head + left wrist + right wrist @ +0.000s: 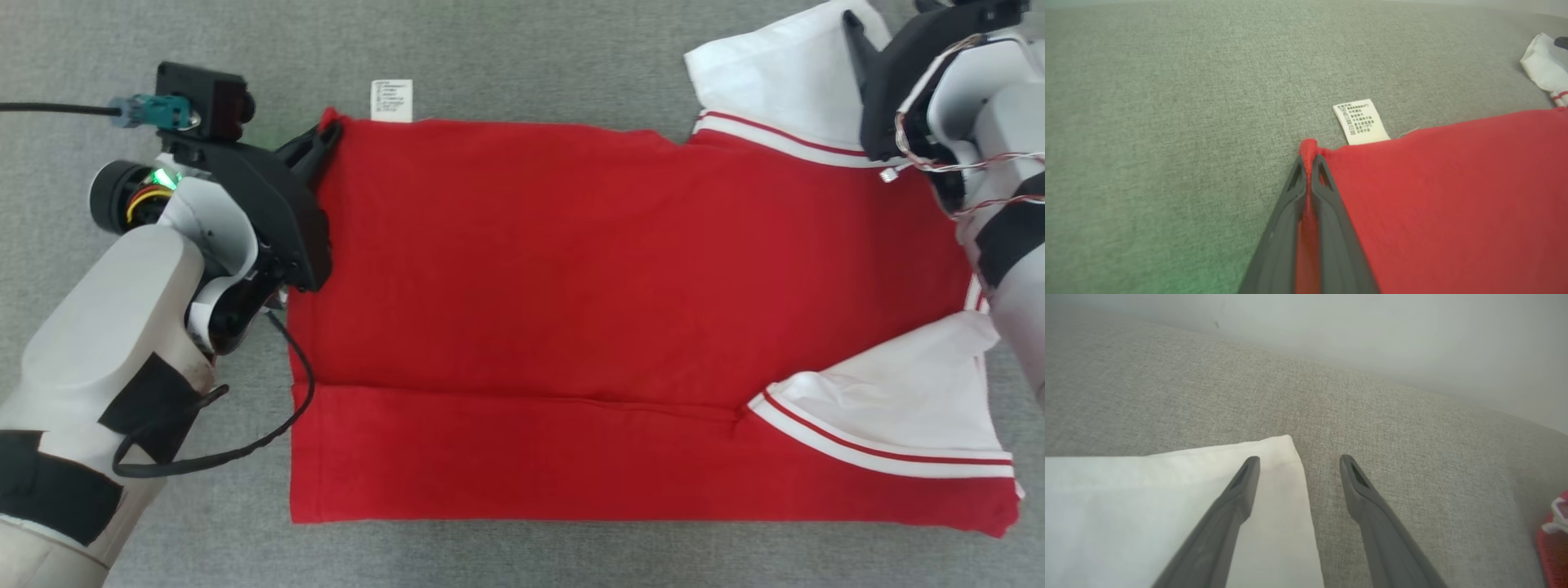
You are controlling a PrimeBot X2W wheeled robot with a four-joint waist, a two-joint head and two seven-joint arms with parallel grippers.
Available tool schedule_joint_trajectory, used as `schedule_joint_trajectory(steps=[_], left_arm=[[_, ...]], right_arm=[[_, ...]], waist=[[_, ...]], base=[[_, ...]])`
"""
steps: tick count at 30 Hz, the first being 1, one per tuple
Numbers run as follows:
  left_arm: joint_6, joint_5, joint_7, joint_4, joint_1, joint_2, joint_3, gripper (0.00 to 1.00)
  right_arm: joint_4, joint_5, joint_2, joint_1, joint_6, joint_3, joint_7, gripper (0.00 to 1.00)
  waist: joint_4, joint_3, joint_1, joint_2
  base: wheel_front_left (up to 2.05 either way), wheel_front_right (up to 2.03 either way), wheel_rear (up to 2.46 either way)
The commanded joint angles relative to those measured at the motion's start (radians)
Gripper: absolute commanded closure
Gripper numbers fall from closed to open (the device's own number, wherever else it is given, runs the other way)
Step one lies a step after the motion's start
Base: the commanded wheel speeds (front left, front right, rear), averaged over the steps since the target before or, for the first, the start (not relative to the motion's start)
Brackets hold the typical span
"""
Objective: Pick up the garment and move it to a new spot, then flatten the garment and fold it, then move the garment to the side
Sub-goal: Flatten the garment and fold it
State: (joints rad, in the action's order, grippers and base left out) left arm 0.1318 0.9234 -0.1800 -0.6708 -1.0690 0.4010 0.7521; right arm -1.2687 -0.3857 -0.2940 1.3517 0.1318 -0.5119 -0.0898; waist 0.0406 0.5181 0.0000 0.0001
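Red garment (612, 286) lies spread flat on the grey fabric-covered desk (522, 49), hem toward the robot's left. Far sleeve (775, 73) and near sleeve (890, 408), both white with red stripe, sit at the robot's right. A crease runs along the near strip of the body.

Left jaws are pinched tight on the far hem corner. Red cloth is bunched between the fingers (1278, 228), just beside the white care label (1361, 121).

Right jaws stand wide apart and hold nothing. 1 finger (1224, 518) is over the far sleeve's corner, the other over bare desk.
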Motion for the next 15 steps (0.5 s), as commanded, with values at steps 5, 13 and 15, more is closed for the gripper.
schedule_joint_trajectory(steps=[5, 13, 15], left_arm=[[-0.003, -0.014, 0.04, 0.041, -0.025, -0.003, 0.027, 1.0], [-0.005, -0.03, 0.061, 0.079, -0.024, 0.0, 0.043, 1.0], [-0.007, -0.029, 0.067, 0.083, -0.017, 0.004, 0.041, 1.0]], right_arm=[[-0.014, 0.0, -0.034, 0.026, -0.003, 0.016, -0.041, 0.0], [-0.025, 0.002, -0.038, 0.028, -0.003, 0.037, -0.125, 1.0], [-0.026, 0.003, -0.038, 0.034, -0.003, 0.047, -0.114, 1.0]], waist=[[0.045, 0.035, 0.0, -0.0001], [0.052, 0.046, 0.0, -0.0001], [0.044, 0.041, 0.0, -0.0001]], base=[[0.0, 0.0, 0.0], [0.0, 0.0, 0.0], [0.0, 0.0, 0.0]])
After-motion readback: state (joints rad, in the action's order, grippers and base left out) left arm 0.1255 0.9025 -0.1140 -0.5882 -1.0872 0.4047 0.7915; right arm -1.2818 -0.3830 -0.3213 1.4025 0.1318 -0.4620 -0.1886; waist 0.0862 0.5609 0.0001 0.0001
